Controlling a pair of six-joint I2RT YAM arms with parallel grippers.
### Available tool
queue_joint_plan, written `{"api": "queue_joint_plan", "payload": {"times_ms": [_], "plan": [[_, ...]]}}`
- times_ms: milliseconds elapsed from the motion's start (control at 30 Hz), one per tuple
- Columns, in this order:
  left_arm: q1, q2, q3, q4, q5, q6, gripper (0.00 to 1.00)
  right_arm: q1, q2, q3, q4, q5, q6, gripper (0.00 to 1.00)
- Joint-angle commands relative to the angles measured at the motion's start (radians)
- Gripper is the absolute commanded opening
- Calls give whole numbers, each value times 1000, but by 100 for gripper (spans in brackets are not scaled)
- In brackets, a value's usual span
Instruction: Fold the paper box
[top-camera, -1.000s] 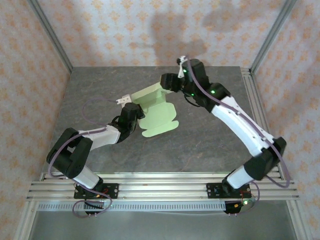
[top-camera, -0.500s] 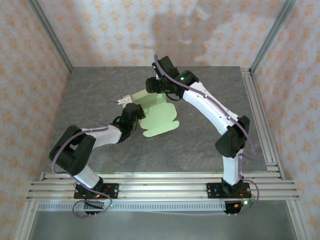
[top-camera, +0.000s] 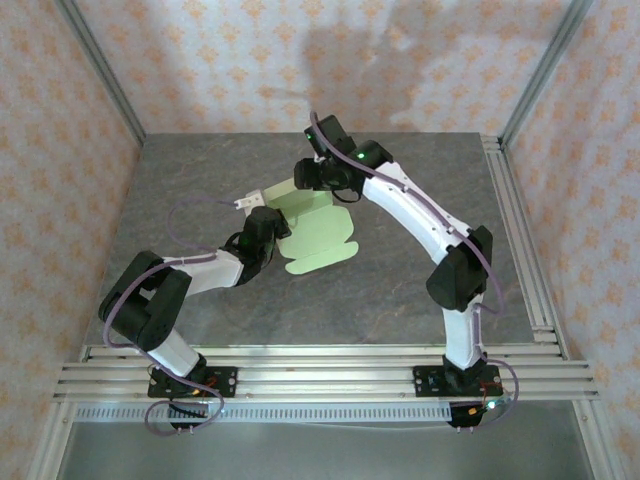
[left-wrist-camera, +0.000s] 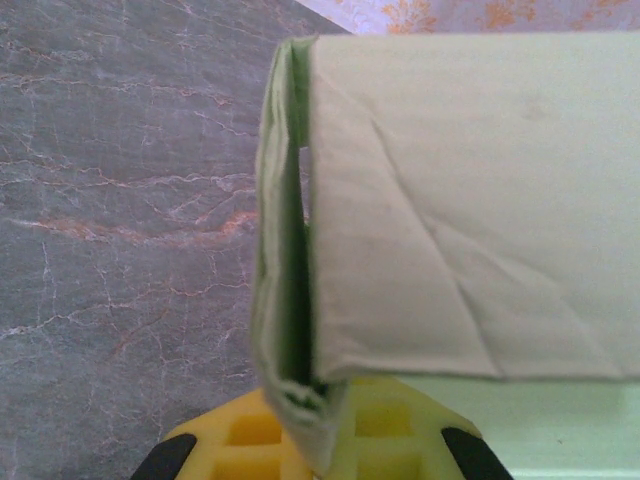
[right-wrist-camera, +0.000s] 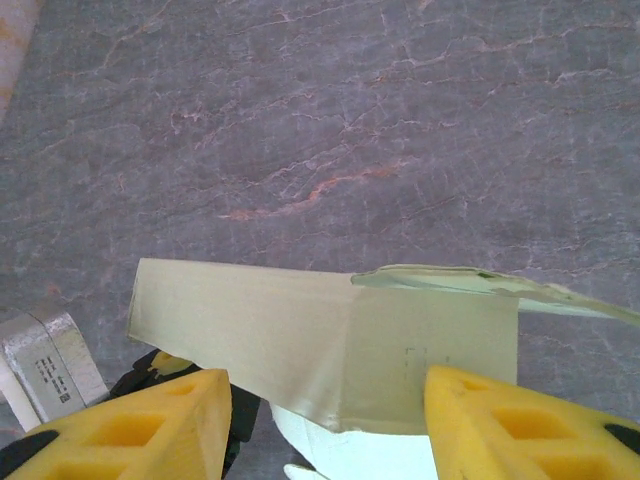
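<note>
The paper box (top-camera: 320, 238) is a pale green die-cut sheet lying mid-table, its far-left part folded up into a wall. My left gripper (top-camera: 268, 228) holds the sheet's left edge. In the left wrist view the yellow fingers (left-wrist-camera: 230, 440) are shut on the bottom of the upright folded flap of the paper box (left-wrist-camera: 450, 220). My right gripper (top-camera: 305, 178) hovers over the sheet's far edge. In the right wrist view its fingers (right-wrist-camera: 160, 420) stand wide apart, and the raised wall of the paper box (right-wrist-camera: 300, 330) lies between and beyond them, not pinched.
The grey marbled table (top-camera: 200, 180) has free room to the left, right and front of the sheet. Aluminium frame rails (top-camera: 515, 220) run along the right side and the near edge. The left gripper's grey tag (right-wrist-camera: 40, 365) shows beside the right fingers.
The right arm has swung left and its gripper came from the sheet's far right corner to above the raised far-left wall. The left gripper and the sheet have stayed put.
</note>
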Motion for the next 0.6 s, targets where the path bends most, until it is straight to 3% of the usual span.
{"api": "queue_joint_plan", "payload": {"times_ms": [0, 333, 567], "plan": [[-8, -18, 20, 24, -26, -2, 0, -17, 2, -16, 32, -63, 41, 53], [-9, -14, 23, 19, -32, 4, 0, -30, 16, -8, 28, -69, 41, 52], [-8, -4, 28, 22, -29, 4, 0, -36, 39, 20, 36, -117, 55, 37]]}}
